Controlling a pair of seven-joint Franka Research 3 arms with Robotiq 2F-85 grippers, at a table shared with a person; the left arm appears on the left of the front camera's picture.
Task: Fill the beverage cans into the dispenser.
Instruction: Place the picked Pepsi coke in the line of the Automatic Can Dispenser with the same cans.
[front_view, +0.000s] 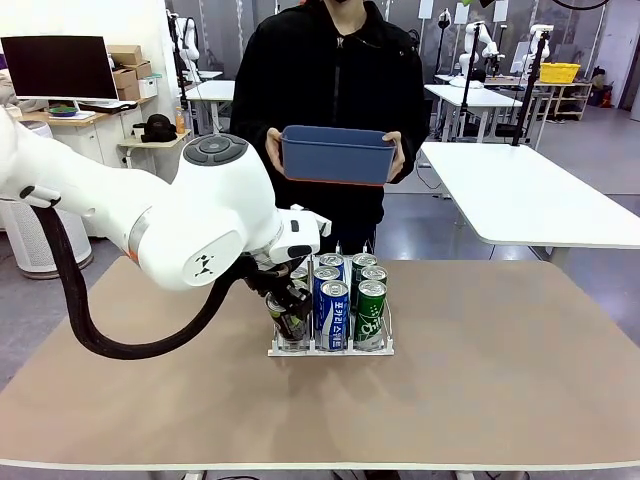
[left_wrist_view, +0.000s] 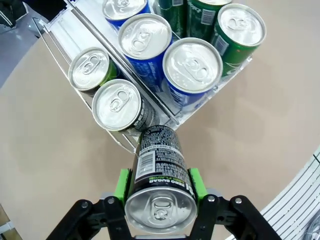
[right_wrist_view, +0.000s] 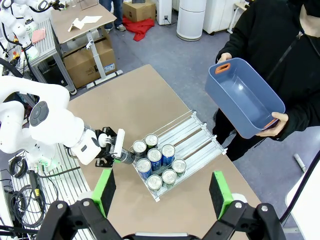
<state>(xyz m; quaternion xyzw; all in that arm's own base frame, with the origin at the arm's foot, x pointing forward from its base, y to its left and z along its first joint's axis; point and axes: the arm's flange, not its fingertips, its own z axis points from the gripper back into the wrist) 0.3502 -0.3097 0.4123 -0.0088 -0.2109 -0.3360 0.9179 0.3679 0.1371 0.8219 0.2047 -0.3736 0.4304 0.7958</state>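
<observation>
On the matte tan table (front_view: 480, 380), the left gripper (left_wrist_view: 159, 186) clamps a dark cylindrical can (left_wrist_view: 159, 170) beside the acrylic dispenser (left_wrist_view: 65, 27).

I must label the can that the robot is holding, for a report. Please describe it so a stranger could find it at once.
On the brown table stands the clear dispenser, full of upright cans. At its near left corner, the left gripper clamps a black can between green pads. Unlike its neighbours, it lies tilted, outside the lanes, and is dark with white print.
</observation>
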